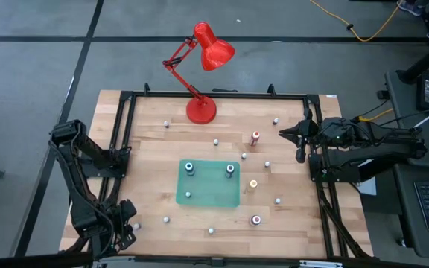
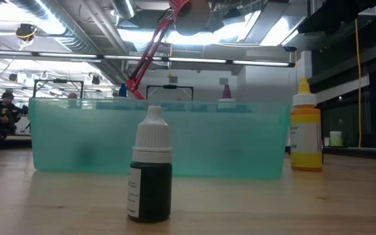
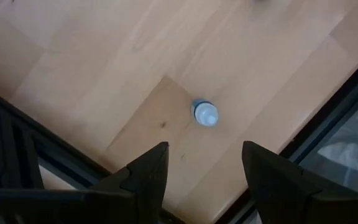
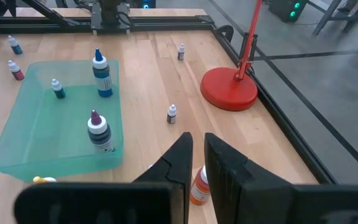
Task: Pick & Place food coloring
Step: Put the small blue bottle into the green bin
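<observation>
left wrist view: we see the left gripper [image 3: 205, 168] hovering, jaws wide, over a blue dropper bottle [image 3: 204, 114] on the worktop [image 3: 92, 56] | step: approach | next: we would descend, straddle cap, close | right gripper [image 4: 194, 163] waits, jaws nearly closed, empty | green tray [image 1: 208, 195] mid-worktop

Teal tray [image 1: 208, 199], red lamp [image 1: 202, 110], pale wood table [image 1: 147, 171], blue-bodied bottle [image 3: 204, 114] w/ white cap.

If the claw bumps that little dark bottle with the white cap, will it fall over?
Probably, yes. The dark bottle stands upright, tall and narrow on a small base, so a bump near its cap would likely tip it. It looks round, so it might then roll across the smooth wooden table.
</observation>
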`<state>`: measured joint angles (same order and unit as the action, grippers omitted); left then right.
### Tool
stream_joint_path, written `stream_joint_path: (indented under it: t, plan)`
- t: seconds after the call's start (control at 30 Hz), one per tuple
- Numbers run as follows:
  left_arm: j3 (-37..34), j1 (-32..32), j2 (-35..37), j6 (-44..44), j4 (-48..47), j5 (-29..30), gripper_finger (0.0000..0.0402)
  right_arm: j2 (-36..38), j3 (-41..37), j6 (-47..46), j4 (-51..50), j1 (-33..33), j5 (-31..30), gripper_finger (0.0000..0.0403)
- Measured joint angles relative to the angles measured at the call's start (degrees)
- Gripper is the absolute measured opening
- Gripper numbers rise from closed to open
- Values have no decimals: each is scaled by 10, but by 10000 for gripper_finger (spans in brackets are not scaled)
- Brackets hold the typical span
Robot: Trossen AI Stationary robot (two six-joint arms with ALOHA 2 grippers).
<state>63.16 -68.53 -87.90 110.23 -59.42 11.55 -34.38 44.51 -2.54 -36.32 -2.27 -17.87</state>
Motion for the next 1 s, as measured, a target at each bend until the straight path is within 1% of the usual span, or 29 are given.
stream_joint_path:
  t: [0.4,0.57,0.63,1.0]
  plan:
    - [0,0,0,1,11,9,200,0,0,0,0,0,0,46]
    - [0,0,0,-64,54,-7,200,0,0,0,0,0,0,46]
    - [0,0,0,-74,57,-13,200,0,0,0,0,0,0,46]
    - [0,0,0,-26,57,-5,202,0,0,0,0,0,0,46]
